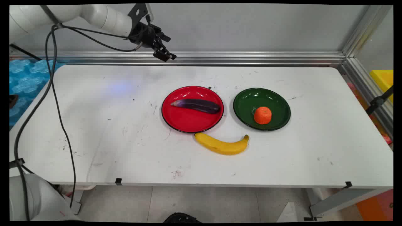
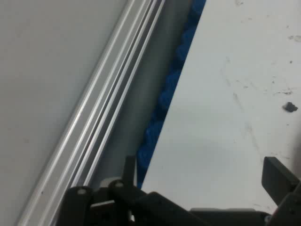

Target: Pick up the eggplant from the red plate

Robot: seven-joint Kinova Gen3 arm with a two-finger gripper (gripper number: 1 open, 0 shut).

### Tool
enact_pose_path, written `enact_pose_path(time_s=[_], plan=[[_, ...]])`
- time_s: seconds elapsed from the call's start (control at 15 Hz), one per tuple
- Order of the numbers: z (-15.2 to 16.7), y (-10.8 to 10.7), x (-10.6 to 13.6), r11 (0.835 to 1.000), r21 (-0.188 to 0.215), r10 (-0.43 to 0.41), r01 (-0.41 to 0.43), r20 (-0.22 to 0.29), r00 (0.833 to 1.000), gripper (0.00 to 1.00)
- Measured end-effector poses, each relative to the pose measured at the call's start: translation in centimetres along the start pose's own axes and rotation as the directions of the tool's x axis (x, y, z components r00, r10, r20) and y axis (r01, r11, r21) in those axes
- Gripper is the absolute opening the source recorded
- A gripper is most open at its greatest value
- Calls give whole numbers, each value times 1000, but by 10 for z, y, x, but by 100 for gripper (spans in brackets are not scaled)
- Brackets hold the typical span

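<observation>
White table (image 1: 94, 125), eggplant (image 1: 196, 105) in red plate (image 1: 188, 124), orange (image 1: 262, 115) in green plate (image 1: 245, 108), gripper (image 1: 165, 56) wide, empty.

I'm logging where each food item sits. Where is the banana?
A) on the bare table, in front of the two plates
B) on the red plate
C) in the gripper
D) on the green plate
A: the banana lies on the table, just in front of the red plate and green plate.

Lit evenly and brightly from overhead; soft faint shadows on the table (image 1: 94, 141). Glare spots on the green plate (image 1: 251, 95) and the red plate (image 1: 188, 94). Hand view was slightly soft; main view's edges bowed.
</observation>
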Motion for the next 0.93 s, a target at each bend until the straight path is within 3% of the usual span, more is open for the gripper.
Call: enact_pose_path(time_s=[0.33,0.93], plan=[[-4,12,9,998,-62,-21,22,10,1000,100],[-8,41,27,966,-258,5,5,36,999,100]])
